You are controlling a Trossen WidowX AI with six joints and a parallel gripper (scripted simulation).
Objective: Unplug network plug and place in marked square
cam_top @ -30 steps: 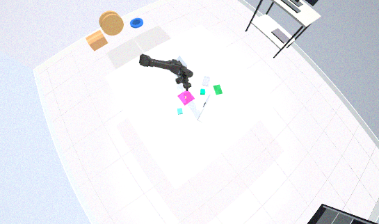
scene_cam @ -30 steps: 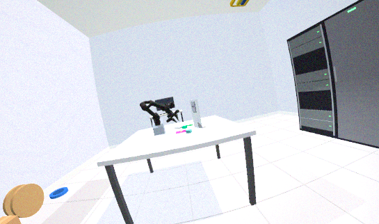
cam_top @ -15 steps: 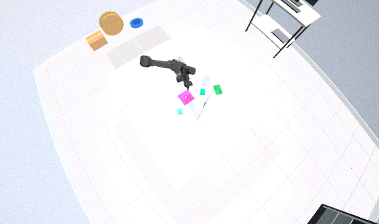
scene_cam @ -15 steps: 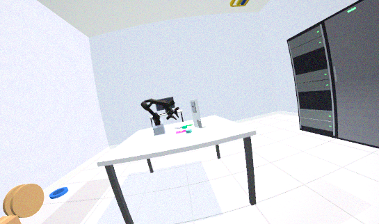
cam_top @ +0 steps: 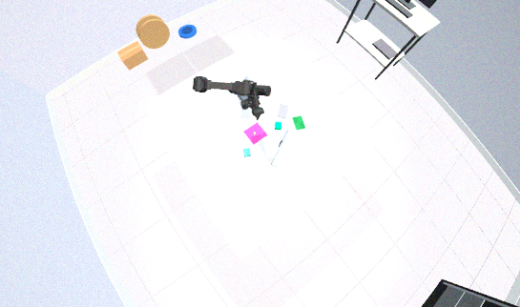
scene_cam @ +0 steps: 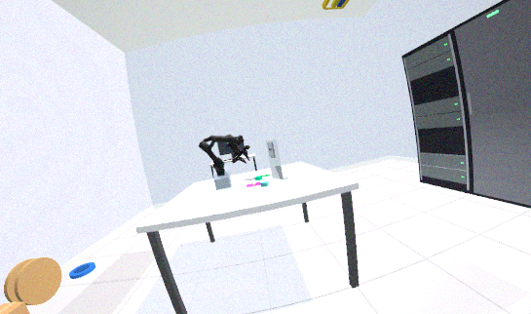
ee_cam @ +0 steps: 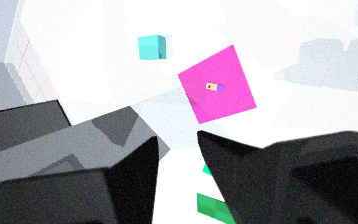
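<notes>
The plug (cam_top: 255, 133) (ee_cam: 214, 87), small with a cream part and a purple end, lies on the magenta marked square (cam_top: 256, 139) (ee_cam: 235, 70) (scene_cam: 252, 185), well inside its edges. My gripper (cam_top: 258, 117) (ee_cam: 177, 138) is partly open, with nothing between its fingertips. It hangs above the table, a clear gap away from the plug. The upright panel (scene_cam: 277, 163) (cam_top: 277, 154) stands beyond the square, with a dark socket area (scene_cam: 272, 149) on its face. In the wrist view a big grey body, seemingly the panel, fills the lower left behind the left finger.
A turquoise cube (cam_top: 246, 153) (ee_cam: 150, 48) lies beside the square. A green-teal cube (cam_top: 278, 126) and a flat green piece (cam_top: 299, 122) (ee_cam: 212, 207) lie on its other side. A pale grey flat piece (cam_top: 283, 111) lies near them.
</notes>
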